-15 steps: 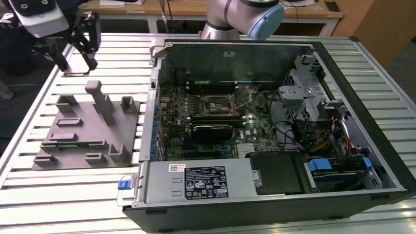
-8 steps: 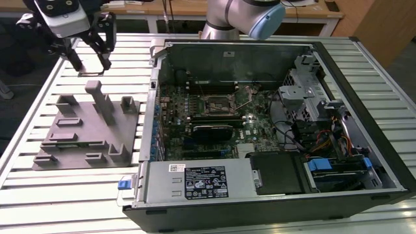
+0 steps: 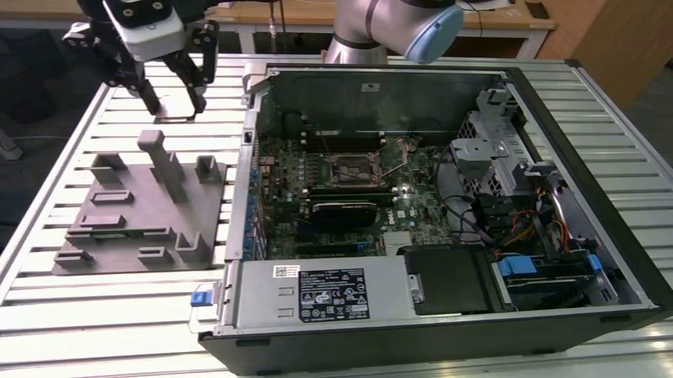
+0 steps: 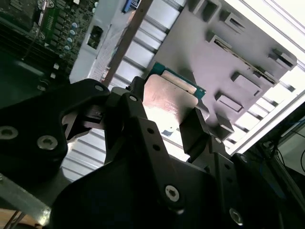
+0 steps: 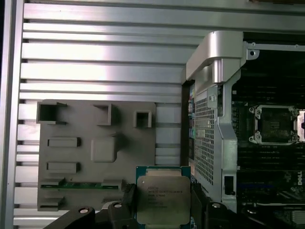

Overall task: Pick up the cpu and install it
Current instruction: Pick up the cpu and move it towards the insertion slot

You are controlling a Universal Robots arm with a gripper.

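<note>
The cpu (image 5: pixel 163 200) is pinched by two opposite edges between the black fingers (image 4: pixel 138 126), with its pale metal top turned toward the first wrist view. It is held above the slatted desk (image 5: pixel 95 57), just beside one end of the grey fixture (image 5: pixel 95 152). In the exterior view the fingers are seen beyond the fixture's far end, to the exterior view's left of the open computer case (image 3: pixel 421 197). The black socket (image 3: pixel 352 167) is seen inside the case, well apart from the cpu.
</note>
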